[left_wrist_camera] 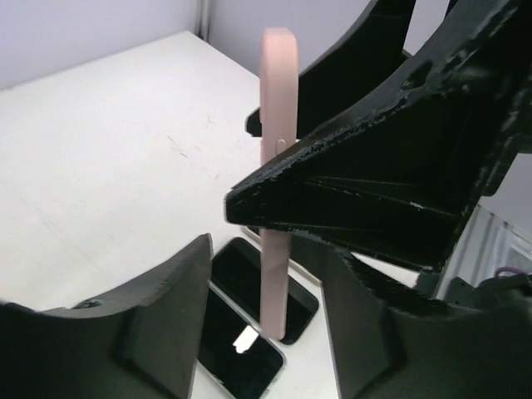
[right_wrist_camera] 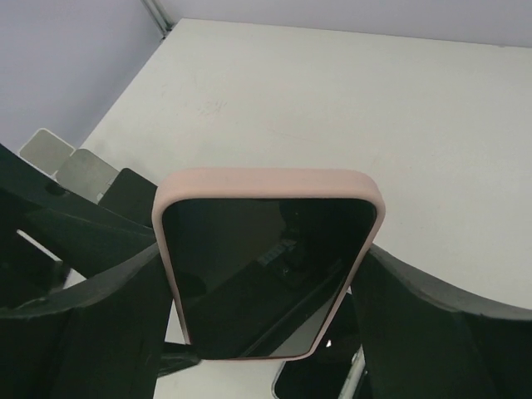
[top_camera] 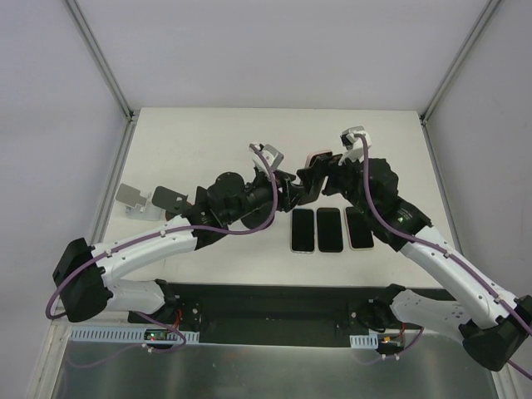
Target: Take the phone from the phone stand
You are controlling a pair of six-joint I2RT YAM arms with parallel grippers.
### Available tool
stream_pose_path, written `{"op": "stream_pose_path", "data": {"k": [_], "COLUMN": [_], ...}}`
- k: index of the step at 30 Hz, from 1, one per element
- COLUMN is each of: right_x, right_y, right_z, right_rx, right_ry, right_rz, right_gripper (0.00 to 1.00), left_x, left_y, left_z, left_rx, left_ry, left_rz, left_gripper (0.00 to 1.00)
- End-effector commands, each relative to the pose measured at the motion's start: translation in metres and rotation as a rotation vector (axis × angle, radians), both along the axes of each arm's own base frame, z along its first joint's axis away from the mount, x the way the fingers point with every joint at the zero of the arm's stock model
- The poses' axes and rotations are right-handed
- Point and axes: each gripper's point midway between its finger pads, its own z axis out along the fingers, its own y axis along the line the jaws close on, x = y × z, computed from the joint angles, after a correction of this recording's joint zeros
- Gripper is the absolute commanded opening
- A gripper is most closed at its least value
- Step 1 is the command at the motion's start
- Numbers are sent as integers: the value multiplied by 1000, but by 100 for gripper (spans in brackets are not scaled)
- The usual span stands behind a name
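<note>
White table [top_camera: 208, 141] is stretching out beneath me, and both my arms are reaching in over its middle, meeting nose to nose. My right gripper [right_wrist_camera: 258, 266] is grasping the phone [right_wrist_camera: 268, 274] — one finger [right_wrist_camera: 91, 324] is pressing on its left long edge and the other on its right, with the dark screen facing my right wrist camera. My left gripper [left_wrist_camera: 270, 274] is standing released: its two fingers [left_wrist_camera: 158, 324] are flanking the phone's front and back faces, with a gap showing on each side. The phone, in its pink case, is hanging upright in the air between the two grippers, clear of the table and of every stand.

Just below it and toward me, three dark phones [top_camera: 330, 229] are lying flat, screens up, side by side in a row. Near the table's left edge a pale stand [top_camera: 131, 199] and a dark stand [top_camera: 170, 199] are sitting next to each other — well apart from the phone. A grey stand [top_camera: 268, 155] is showing just behind my left wrist, and a white camera mount on my right. Purple cables [top_camera: 366, 179] are running along both arms.
</note>
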Motion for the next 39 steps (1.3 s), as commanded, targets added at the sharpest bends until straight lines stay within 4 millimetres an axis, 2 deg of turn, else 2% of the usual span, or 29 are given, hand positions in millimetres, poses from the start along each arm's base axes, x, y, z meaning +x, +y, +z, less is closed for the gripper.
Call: {"op": "stream_pose_path", "data": {"k": [1,4,5,6,8,9,11,12,14,15,17,18,20,21,22,23,24,26,28,29,32,34,39], "right_x": [1,8,10,12,19,19,25,27,33,34,39,40,44,47,46,48,50,49,49,46,44,43,44], "right_y": [-16,-41,-47,-65,-87,-108,-129,-147,-163,-180,-198,-211,-224,-233,-237,-242,-249,-261,-265,-276,-288,-285,-285], "right_z": [18,8,2,-12,-21,-32,-47,-56,-77,-88,-112,-122,-144,-151,-160,-170,-175,-190,-198,-207,-222,-233,-252], "right_rx": [-77,-182,-217,-292,-354,-395,-463,-484,-519,-536,-576,-583,-610,-613,-624,-657,-668,-704,-758,-769,-843,-855,-850], "right_ry": [-38,-9,10,56,117,176,232,281,363,413,501,542,604,623,647,663,668,711,725,764,830,859,920], "right_rz": [-5,-45,-49,-73,-134,-175,-214,-257,-282,-325,-376,-413,-432,-447,-440,-419,-422,-408,-360,-362,-334,-279,-265], "right_gripper": [18,17,17,16,12,11,11,10,10,9,10,9,8,8,7,7,7,8,8,8,8,10,11], "left_x": [2,7,9,9,16,14,22,22,27,24,25,21,18,13,13,11,7,5,1,1,2,5,5], "left_y": [19,35,41,49,65,75,94,107,127,139,155,165,179,188,199,205,214,228,239,243,248,245,240], "left_z": [59,55,49,51,43,46,33,34,21,26,9,15,2,7,6,-3,3,-1,4,2,1,-2,-2], "left_rx": [-129,-107,-88,-89,-65,-67,-38,-39,-7,-15,39,36,99,106,126,153,141,173,174,185,200,219,224], "left_ry": [-127,-134,-126,-136,-137,-142,-140,-148,-148,-165,-171,-196,-209,-242,-257,-251,-271,-281,-308,-309,-317,-310,-309], "left_rz": [26,60,75,88,131,144,207,242,298,329,368,391,427,444,484,498,528,576,605,625,646,639,616], "left_gripper": [61,74,76,78,81,82,83,83,84,84,84,84,84,85,85,86,86,87,87,87,88,89,90]}}
